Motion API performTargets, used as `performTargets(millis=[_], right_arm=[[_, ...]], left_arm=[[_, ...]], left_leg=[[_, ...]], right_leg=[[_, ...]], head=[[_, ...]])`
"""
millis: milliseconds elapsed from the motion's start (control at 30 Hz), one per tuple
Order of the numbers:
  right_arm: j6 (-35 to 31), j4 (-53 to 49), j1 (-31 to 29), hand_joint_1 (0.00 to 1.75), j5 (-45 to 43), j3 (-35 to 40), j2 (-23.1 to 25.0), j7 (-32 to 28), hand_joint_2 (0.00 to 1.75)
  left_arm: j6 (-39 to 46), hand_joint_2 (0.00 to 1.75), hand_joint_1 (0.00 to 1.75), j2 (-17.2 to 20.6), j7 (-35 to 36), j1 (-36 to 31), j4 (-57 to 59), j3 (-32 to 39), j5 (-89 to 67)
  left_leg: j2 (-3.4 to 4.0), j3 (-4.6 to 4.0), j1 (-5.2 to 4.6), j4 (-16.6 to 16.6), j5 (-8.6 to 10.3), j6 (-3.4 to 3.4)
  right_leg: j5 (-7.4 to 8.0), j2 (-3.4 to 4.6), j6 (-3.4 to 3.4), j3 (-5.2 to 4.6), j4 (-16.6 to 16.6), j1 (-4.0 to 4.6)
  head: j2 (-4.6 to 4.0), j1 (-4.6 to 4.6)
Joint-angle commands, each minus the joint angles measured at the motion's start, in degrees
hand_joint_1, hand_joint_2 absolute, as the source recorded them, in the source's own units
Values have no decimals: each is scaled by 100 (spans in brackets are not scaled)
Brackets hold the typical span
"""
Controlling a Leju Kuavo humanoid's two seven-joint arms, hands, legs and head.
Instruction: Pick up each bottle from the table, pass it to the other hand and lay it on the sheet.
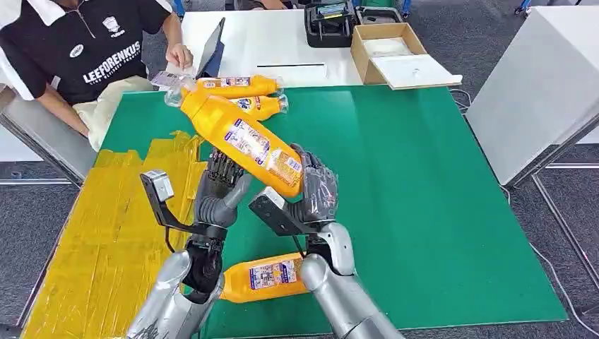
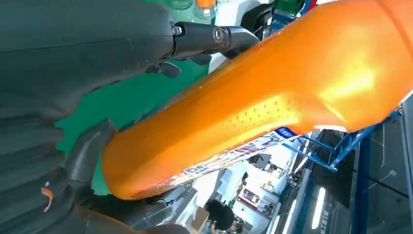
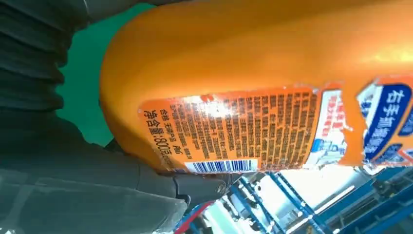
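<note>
I see the green mat [image 1: 424, 212] covering most of the work surface, with the yellow sheet [image 1: 106, 233] laid along its left side. Beyond the mat stands a white table [image 1: 282, 42]; a second white table [image 1: 537, 85] stands to the right, on a grey floor [image 1: 565, 233]. A person in a dark shirt [image 1: 92, 49] sits at the far left corner, one hand beside a tablet [image 1: 212, 53].

On the far white table sits an open cardboard box [image 1: 385, 49] with a white lid [image 1: 417, 70] resting against it; something pale lies inside, which I cannot identify. Next to it is a black case [image 1: 328, 25].

The held orange bottle [image 1: 244, 138] is raised over the mat, tilted, cap end toward the person. The right hand [image 1: 314, 191] wraps its base end, fingers closed around it. The left hand [image 1: 222, 180] is open near the bottle's underside; in the left wrist view its thumb [image 2: 87, 151] and fingers [image 2: 214, 36] flank the bottle body.

Two more orange bottles [image 1: 244, 95] lie at the mat's far edge, side by side. One lying bottle [image 1: 265, 277] rests on the mat near the robot, between the arms.
</note>
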Motion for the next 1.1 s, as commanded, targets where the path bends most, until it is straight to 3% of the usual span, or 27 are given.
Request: performTargets(millis=[33, 467, 500, 567, 667, 867, 900, 1100], right_arm=[[80, 803, -446, 175, -101, 778, -55, 56, 175], [-9, 986, -465, 175, -6, 1144, -83, 218, 175], [59, 1030, -457, 175, 5, 1201, -75, 230, 175], [1143, 1006, -397, 175, -698, 1273, -52, -4, 175], [1786, 1097, -223, 175, -1016, 1611, -52, -127, 175], [2149, 1187, -109, 175, -1114, 1855, -140, -188, 175], [2151, 1184, -122, 175, -1114, 1854, -142, -188, 175], [2156, 1176, -143, 175, -1114, 1853, -140, -188, 175]], left_arm=[[15, 175, 0, 147, 66, -319, 350, -46, 6], [-40, 175, 0, 105, 113, -345, 462, -64, 17], [-60, 175, 0, 96, 118, -363, 481, -71, 25], [-80, 175, 0, 67, 131, -422, 549, -61, 27], [-84, 175, 0, 62, 94, -375, 614, 8, -12], [-127, 175, 0, 95, 3, -190, 479, 158, -58], [-127, 175, 0, 90, 3, -198, 474, 158, -58], [-127, 175, 0, 82, 3, -206, 471, 156, -58]], left_leg=[[0, 19, -2, -1, -6, -9], [-12, 28, -2, -2, -8, -13], [-14, 23, -2, -3, -5, -10], [-11, 23, 0, -2, -6, -11], [-14, 27, 1, -3, -7, -12], [-13, 59, -1, -5, -21, -21], [-17, 28, -1, -7, -6, -12], [-20, 23, -1, -3, -6, -12]], right_leg=[[-6, -8, -1, 19, -1, -1], [-13, -23, -2, 29, -1, -1], [-10, -23, -2, 24, -2, -1], [-9, -21, -1, 25, -3, 1], [-12, -24, -2, 29, -4, 2], [-26, -31, -2, 61, -7, 1], [-14, -25, -2, 28, -6, 0], [-14, -28, -1, 23, -4, 1]], head=[[0, 0], [0, -4], [0, 0], [0, -2], [0, -2], [0, -4], [0, -2], [0, 0]])
